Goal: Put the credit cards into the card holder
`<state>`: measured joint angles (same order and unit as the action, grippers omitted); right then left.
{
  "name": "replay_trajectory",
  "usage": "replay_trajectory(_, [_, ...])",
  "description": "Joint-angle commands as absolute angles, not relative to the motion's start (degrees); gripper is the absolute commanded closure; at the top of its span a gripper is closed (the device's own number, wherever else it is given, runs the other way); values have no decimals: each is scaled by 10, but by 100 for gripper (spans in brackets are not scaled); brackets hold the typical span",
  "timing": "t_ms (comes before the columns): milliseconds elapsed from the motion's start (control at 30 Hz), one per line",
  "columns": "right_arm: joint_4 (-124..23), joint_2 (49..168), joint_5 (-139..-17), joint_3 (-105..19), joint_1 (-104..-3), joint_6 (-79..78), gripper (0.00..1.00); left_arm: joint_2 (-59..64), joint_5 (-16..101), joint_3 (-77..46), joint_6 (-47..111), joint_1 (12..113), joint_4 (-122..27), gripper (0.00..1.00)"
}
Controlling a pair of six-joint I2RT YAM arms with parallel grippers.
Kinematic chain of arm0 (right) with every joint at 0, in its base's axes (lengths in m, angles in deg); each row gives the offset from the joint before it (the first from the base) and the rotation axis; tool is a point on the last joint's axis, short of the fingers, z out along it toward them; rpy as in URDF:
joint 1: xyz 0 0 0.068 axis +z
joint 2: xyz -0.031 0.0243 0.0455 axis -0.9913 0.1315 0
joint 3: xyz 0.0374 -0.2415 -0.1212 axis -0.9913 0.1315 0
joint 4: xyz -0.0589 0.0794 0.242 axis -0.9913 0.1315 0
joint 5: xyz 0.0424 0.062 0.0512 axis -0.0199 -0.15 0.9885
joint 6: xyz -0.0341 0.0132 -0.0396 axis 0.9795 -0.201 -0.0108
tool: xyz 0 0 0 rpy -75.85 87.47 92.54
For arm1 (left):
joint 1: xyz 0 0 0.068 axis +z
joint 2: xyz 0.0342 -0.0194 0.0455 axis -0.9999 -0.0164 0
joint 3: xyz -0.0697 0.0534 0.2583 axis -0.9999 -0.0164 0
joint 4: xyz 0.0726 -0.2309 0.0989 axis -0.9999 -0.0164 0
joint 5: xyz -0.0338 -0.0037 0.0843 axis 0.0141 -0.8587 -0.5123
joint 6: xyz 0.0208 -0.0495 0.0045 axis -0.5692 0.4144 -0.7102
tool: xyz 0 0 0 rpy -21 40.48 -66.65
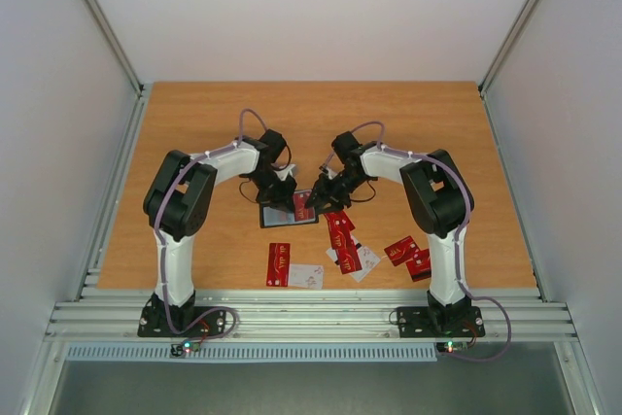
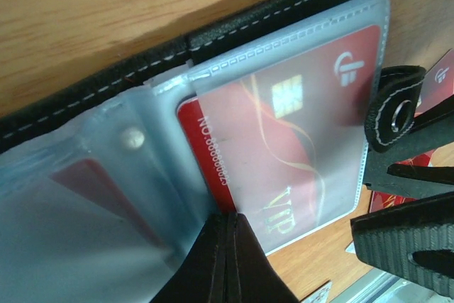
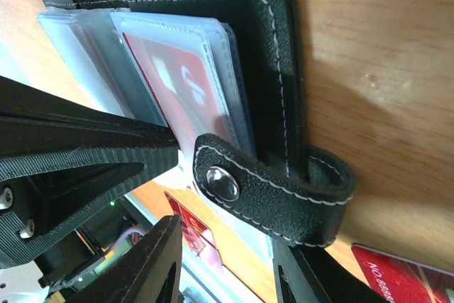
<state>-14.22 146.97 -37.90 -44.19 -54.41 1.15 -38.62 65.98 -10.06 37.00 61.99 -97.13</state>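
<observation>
Now the card holder (image 1: 282, 213) lies open near the middle of the tabletop (image 1: 194, 123), a red card (image 2: 284, 154) inside its clear sleeve (image 2: 376, 40). The left hand (image 2: 227, 246) is clamped shut at a sleeve edge. The right hand (image 3: 223, 246) stands part open by the snap tab (image 3: 269, 189).

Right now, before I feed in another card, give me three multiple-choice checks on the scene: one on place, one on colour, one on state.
1. Where does the card holder lie?
A. middle of the table
B. far right corner
C. on the metal rail

2. What colour is the card inside the clear sleeve?
A. blue
B. red
C. green

3. How is the snap tab?
A. fastened
B. torn off
C. undone

Answers: 1 A, the top view shows it mid-table; 2 B, the left wrist view shows red with gold lettering; 3 C, it curls free beside the opened holder.
</observation>
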Motion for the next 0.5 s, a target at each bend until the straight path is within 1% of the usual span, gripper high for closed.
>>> replay_trajectory(0, [-134,1473,-378,-457,-540,20,64,-404,669,-112,371,617,-959,99])
replay_trajectory(467, [-108,1451,-390,-467,-525,29,64,-385,674,-113,392,617,-947,100])
